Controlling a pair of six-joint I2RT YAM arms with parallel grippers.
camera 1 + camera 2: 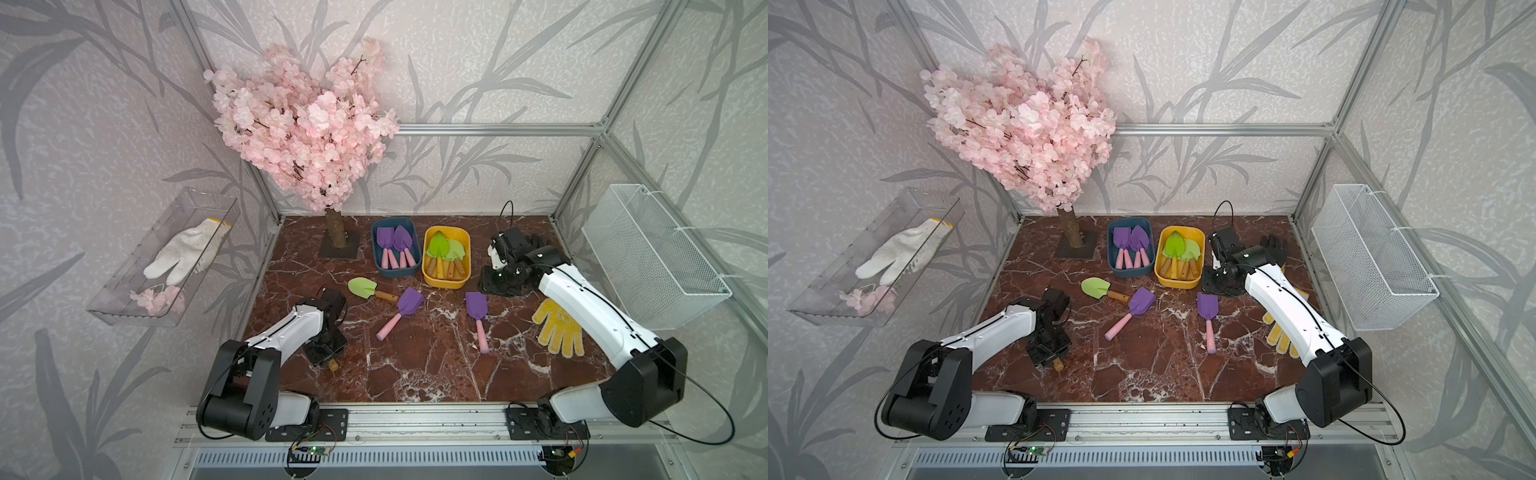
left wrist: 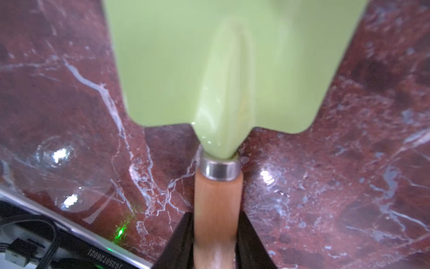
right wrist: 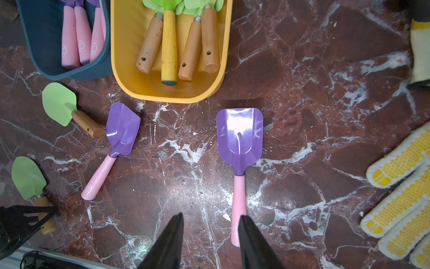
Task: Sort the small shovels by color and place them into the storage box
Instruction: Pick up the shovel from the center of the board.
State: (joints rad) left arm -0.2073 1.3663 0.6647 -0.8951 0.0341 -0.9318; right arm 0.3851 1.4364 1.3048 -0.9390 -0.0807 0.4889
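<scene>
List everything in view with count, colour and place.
Blue box: one, back centre.
Boxed purple shovels: about four, pink handles, blue box.
Yellow box: one, beside blue box.
Boxed green shovels: four, three wooden handles, one yellow.
Loose purple shovels: two, pink handles, table centre.
Loose green shovel: one, wooden handle, left of centre.
Held green shovel: one, wooden handle, front left.
Dotted glove: one, yellow, table right.
White glove: one, clear wall tray, left.
Blossom tree: one, pink, back left.
Mesh basket: one, white, right wall.
Left gripper: shut on held green shovel.
Right gripper: open, raised, back right.
</scene>
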